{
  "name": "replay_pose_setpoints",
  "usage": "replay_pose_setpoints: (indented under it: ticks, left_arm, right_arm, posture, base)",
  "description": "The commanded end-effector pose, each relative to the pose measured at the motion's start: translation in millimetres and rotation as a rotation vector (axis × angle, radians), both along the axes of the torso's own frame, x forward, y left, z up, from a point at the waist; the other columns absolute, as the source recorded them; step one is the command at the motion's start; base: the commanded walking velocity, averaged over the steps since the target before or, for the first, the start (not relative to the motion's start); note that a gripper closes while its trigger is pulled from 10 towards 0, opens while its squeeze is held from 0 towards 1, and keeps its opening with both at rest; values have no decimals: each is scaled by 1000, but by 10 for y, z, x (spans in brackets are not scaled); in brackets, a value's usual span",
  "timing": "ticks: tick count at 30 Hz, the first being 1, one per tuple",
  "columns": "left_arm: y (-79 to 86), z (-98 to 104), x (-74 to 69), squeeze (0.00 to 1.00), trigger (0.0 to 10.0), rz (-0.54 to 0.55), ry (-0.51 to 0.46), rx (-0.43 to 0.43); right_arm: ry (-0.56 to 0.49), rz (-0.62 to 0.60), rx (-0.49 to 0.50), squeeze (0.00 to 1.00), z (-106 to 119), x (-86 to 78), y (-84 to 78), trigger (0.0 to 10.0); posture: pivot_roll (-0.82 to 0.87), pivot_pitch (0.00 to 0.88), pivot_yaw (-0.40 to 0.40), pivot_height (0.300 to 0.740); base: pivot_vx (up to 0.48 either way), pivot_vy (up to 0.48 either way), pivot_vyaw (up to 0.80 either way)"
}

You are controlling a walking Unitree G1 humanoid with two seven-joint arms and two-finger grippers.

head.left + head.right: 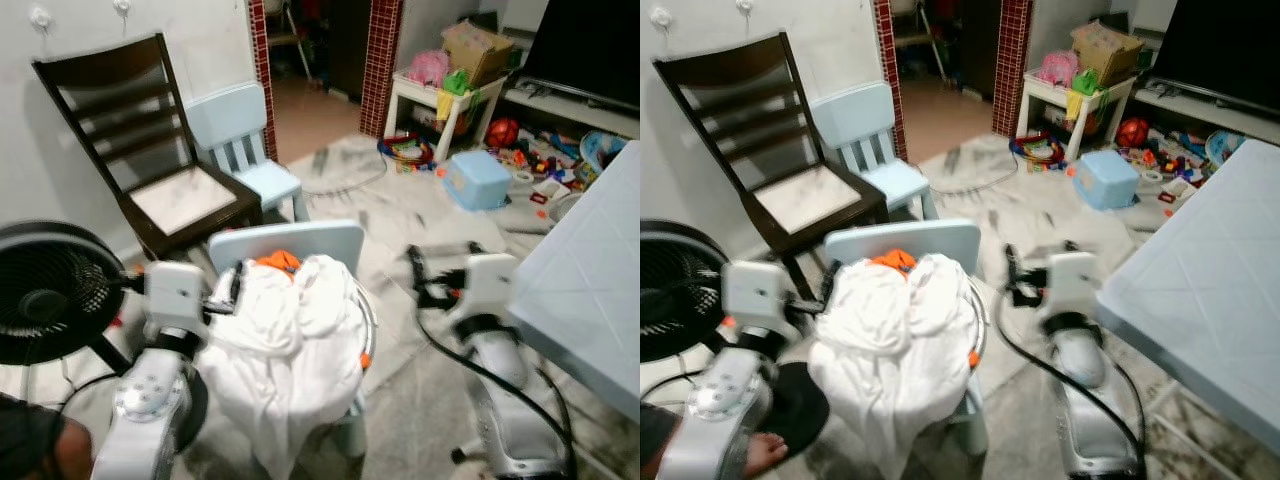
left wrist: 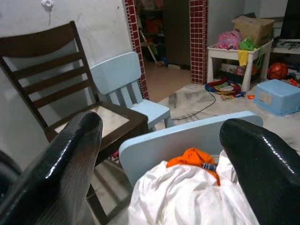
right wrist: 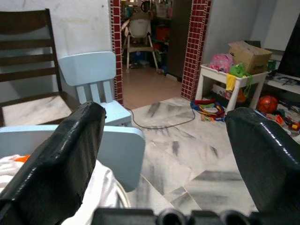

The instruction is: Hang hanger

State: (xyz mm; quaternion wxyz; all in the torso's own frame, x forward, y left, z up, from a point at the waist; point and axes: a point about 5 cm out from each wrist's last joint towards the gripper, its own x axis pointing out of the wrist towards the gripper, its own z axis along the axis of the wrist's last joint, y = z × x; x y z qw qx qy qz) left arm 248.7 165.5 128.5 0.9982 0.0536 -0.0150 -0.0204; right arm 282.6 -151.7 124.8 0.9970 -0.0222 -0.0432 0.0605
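While both grippers gape empty, left gripper (image 2: 159,154) by crumpled white cloth (image 1: 285,340), right gripper (image 3: 164,154) apart.

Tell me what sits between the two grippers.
In the left eye view, the left gripper and right gripper flank a pale blue chair heaped with white laundry and an orange garment.

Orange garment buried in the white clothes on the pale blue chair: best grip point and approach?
Probably the orange cloth exposed atop the white clothes, just in front of the pale blue chair's backrest; everything else is buried. Come from above with the open left gripper, which is nearest.
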Motion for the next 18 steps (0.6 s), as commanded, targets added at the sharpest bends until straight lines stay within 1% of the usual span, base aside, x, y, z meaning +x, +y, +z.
replay_pose_setpoints:
  ticks: [1,2,3,5,6,7,8,11,13,15,17,18]
  left_arm:
    - [-3,-72,-18,0,10000,20,43,3]
    - [19,-158,-26,0,10000,38,103,6]
    - [19,-158,-26,0,10000,38,103,6]
    - [49,-306,-51,0,10000,51,205,19]
    - [49,-306,-51,0,10000,51,205,19]
    - [48,-403,-78,0,10000,35,273,28]
    - [48,-403,-78,0,10000,35,273,28]
    - [19,-566,-141,0,10000,-20,406,52]
    - [0,-603,-159,0,10000,-43,443,61]
    - [0,-603,-159,0,10000,-43,443,61]
    - [-24,-687,-170,0,10000,-96,511,72]
    - [-24,-687,-170,0,10000,-96,511,72]
  right_arm:
    - [3,-16,-8,0,-6,-12,-67,10000]
    - [6,-14,-9,0,-10,-13,-64,10000]
    - [6,-14,-9,0,-10,-13,-64,10000]
    - [9,-11,-11,0,-15,-15,-59,10000]
    - [9,-11,-11,0,-15,-15,-59,10000]
    - [12,-9,-14,0,-17,-17,-56,10000]
    - [12,-9,-14,0,-17,-17,-56,10000]
    - [20,-3,-26,0,-22,-26,-57,10000]
    - [22,-2,-32,0,-23,-32,-60,10000]
    - [22,-2,-32,0,-23,-32,-60,10000]
    - [28,-1,-41,0,-30,-44,-69,10000]
    - [28,-1,-41,0,-30,-44,-69,10000]
  posture:
    - [72,32,23,740]
    - [73,34,22,740]
    - [73,34,22,740]
    - [74,38,20,740]
    - [74,38,20,740]
    - [72,43,19,740]
    - [72,43,19,740]
    - [70,56,17,740]
    - [69,58,17,740]
    - [69,58,17,740]
    - [55,75,17,740]
    - [55,75,17,740]
  base:
    - [0,0,0]
    - [0,0,0]
    - [0,0,0]
    - [0,0,0]
    - [0,0,0]
    - [0,0,0]
    - [0,0,0]
    - [0,0,0]
    - [0,0,0]
    - [0,0,0]
    - [0,0,0]
    - [0,0,0]
